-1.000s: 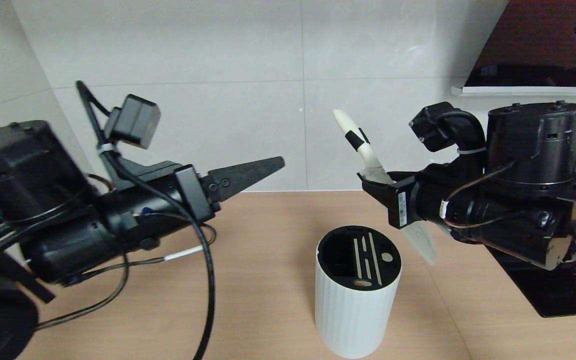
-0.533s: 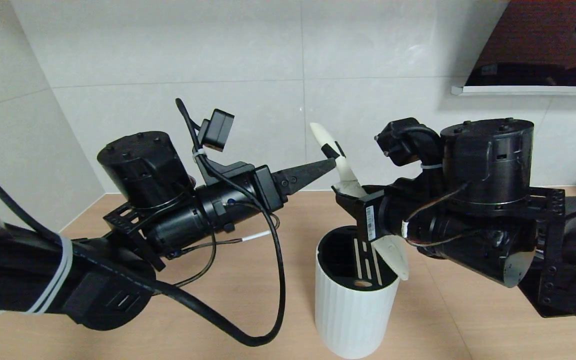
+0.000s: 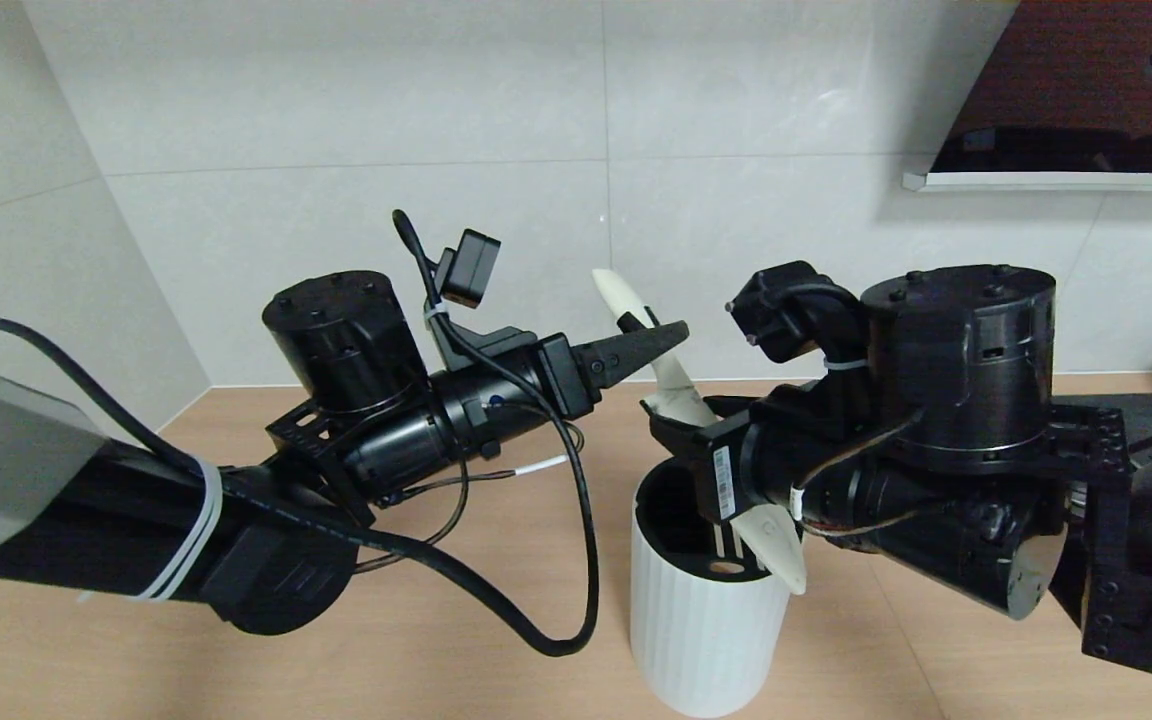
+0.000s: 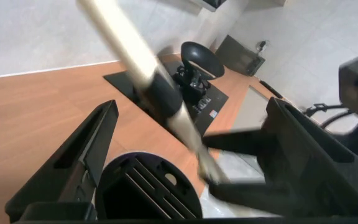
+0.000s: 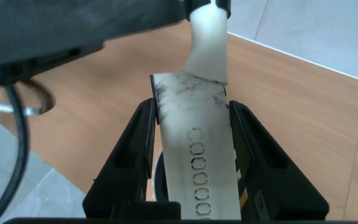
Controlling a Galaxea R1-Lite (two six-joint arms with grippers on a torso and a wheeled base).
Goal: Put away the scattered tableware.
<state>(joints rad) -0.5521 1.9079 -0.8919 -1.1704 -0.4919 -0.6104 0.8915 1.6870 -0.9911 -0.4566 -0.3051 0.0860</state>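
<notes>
Right gripper (image 3: 678,425) jaws clamp the blade of cream-handled white knife (image 3: 678,385), tip over white ribbed cylindrical holder (image 3: 701,630) on wooden counter (image 3: 496,660). Left gripper (image 4: 191,118) jaws wide, straddling the handle. Risk: slip at handover, or the tilted blade misses a slot.

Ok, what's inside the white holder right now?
The white holder shows a black insert with narrow slots; nothing stands in the visible ones. The right gripper and the knife it holds cover the insert's right side, so that part is hidden.
</notes>
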